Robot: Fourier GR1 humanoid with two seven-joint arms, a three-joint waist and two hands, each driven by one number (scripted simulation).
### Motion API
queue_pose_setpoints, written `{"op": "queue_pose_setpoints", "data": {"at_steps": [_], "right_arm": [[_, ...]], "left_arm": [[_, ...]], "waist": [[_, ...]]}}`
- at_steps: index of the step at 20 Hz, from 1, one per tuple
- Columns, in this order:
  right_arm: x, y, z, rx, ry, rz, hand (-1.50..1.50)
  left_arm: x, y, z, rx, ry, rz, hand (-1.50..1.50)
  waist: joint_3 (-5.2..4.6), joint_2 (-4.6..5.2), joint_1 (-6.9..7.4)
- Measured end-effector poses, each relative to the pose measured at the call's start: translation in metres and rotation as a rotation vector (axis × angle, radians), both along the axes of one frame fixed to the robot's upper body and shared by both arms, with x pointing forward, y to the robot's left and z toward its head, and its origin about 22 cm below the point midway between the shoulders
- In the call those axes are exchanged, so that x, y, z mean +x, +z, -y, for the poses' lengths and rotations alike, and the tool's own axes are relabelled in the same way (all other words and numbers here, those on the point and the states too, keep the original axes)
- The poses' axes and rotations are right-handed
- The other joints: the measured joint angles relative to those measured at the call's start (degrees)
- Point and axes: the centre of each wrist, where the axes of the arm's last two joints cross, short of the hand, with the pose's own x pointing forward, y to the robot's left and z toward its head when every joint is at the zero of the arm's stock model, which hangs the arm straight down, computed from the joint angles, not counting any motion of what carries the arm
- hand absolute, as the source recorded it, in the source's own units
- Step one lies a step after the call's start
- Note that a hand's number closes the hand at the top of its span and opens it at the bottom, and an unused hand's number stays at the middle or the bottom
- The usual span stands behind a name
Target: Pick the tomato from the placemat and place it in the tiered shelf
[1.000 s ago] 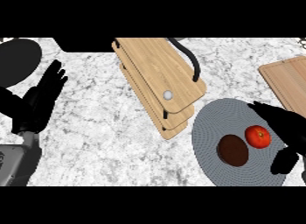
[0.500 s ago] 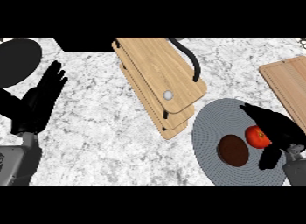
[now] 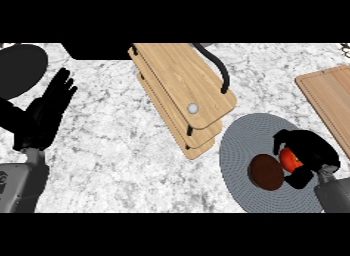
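Note:
A red tomato [image 3: 289, 159] lies on the round grey placemat [image 3: 248, 142] at the right, mostly hidden by my right hand [image 3: 308, 150], whose fingers and thumb curl round it. A dark brown round object [image 3: 266, 171] sits on the mat just left of the tomato. The wooden tiered shelf [image 3: 187, 90] with a black handle stands at the top centre, left of and beyond the mat. My left hand [image 3: 41, 112] rests open at the left, fingers up.
A wooden cutting board [image 3: 339, 107] lies along the right edge. A dark round plate [image 3: 12, 70] sits at the top left. A black block [image 3: 97, 49] borders the counter's far edge beside the shelf. Marble counter spreads between my left hand and the shelf.
My right hand has come down over the tomato and its fingers have curled round it. The left hand has stayed where it was.

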Motion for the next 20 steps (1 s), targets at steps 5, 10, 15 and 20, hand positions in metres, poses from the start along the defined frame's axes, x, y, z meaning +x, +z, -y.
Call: {"op": "queue_pose_setpoints", "data": {"at_steps": [5,10,15,20], "right_arm": [[0.009,-0.007,0.007,0.006,0.053,0.087,1.50],[-0.007,-0.009,-0.114,0.032,0.202,0.126,1.50],[-0.040,-0.001,-0.201,0.115,0.310,0.164,1.50],[-0.076,0.018,-0.245,0.282,0.299,0.253,1.50]], "left_arm": [[-0.003,0.001,0.003,0.003,0.002,0.000,0.00],[-0.002,0.000,0.012,0.001,-0.030,-0.001,0.00],[0.002,0.001,0.023,-0.001,-0.069,0.000,0.00],[0.005,0.004,0.026,-0.001,-0.083,0.003,0.00]], "waist": [[-0.25,-0.15,0.11],[-0.87,-0.59,1.32],[-0.24,-0.14,4.11],[0.28,-0.02,5.00]]}}
